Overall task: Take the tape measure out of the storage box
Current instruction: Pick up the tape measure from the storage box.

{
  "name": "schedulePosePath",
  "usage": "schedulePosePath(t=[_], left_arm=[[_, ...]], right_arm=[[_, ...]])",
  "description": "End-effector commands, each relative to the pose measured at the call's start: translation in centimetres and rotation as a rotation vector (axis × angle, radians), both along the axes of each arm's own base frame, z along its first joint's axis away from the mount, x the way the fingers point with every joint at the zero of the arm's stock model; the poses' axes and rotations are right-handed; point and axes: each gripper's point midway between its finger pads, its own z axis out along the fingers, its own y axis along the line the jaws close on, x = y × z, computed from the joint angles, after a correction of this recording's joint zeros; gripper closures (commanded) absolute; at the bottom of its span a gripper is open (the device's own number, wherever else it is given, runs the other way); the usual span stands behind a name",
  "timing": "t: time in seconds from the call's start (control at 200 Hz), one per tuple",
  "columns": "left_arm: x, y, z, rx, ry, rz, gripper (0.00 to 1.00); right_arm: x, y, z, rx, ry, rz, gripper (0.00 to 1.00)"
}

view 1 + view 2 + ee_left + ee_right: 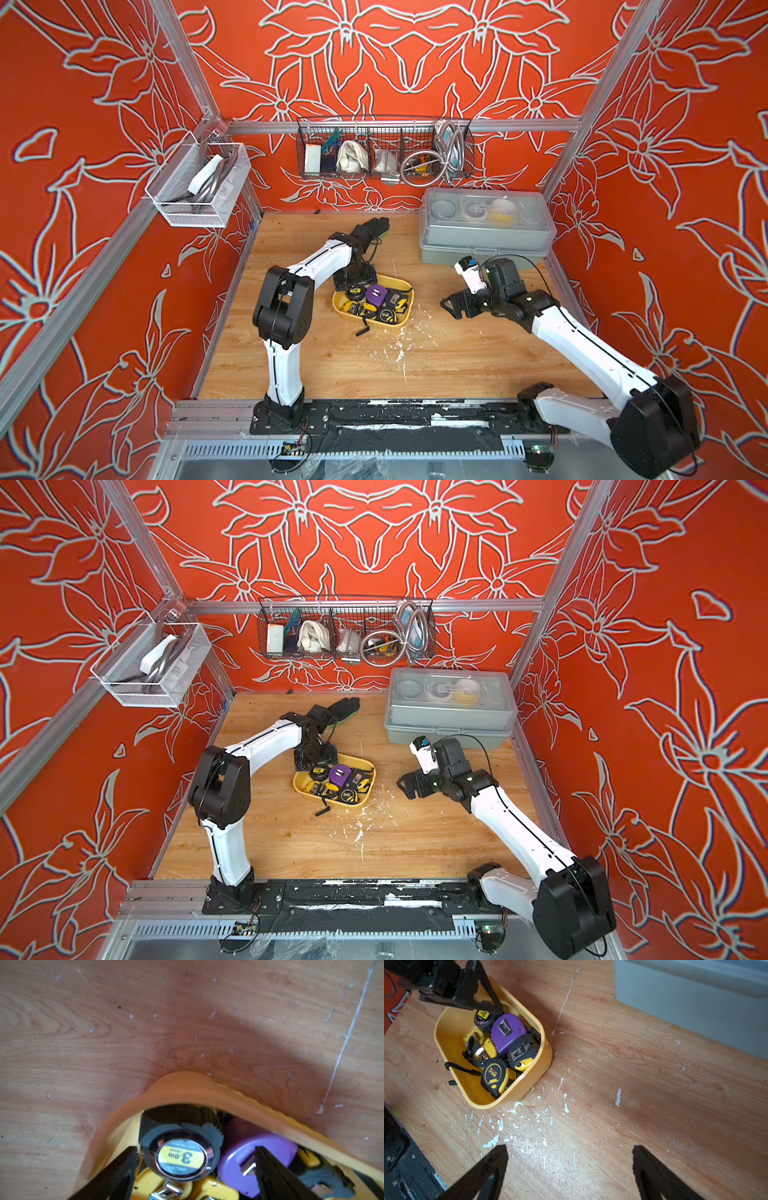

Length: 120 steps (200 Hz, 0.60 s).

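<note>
Left gripper [195,1150] hangs spread around the black tape measure [178,1126] in the box [187,1088], ready to pinch it, while the right gripper [570,1148] waits aside, spread and empty.

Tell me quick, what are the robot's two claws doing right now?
Left gripper: open, one finger on each side of the black tape measure in the yellow box.
Right gripper: open, holding nothing.

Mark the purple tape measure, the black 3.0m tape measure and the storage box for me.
purple tape measure [519,1029], right wrist view, on its purple face
black 3.0m tape measure [180,1157], left wrist view, on its round yellow label
storage box [450,1030], right wrist view, on its bare yellow inside
</note>
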Motion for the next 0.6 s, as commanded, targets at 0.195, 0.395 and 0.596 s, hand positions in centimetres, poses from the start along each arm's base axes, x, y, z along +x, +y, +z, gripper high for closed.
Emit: schedulePosePath(t=[0.195,0.395,0.596], left_arm=[[-0.7,1.3,-1.8,0.069,0.059,0.179,0.13],[-2.6,1.6,-2.4,0.073,0.122,0.236,0.14],[-4.6,2.4,-3.4,0.104,0.176,0.250,0.16]], right_arm=[[-0.6,-0.4,-0.9,-0.016,0.003,-0.006,0.04],[-0.5,-0.3,-1.0,-0.020,0.002,0.001,0.04],[-0.2,0.0,-1.2,-0.020,0.008,0.013,0.03]])
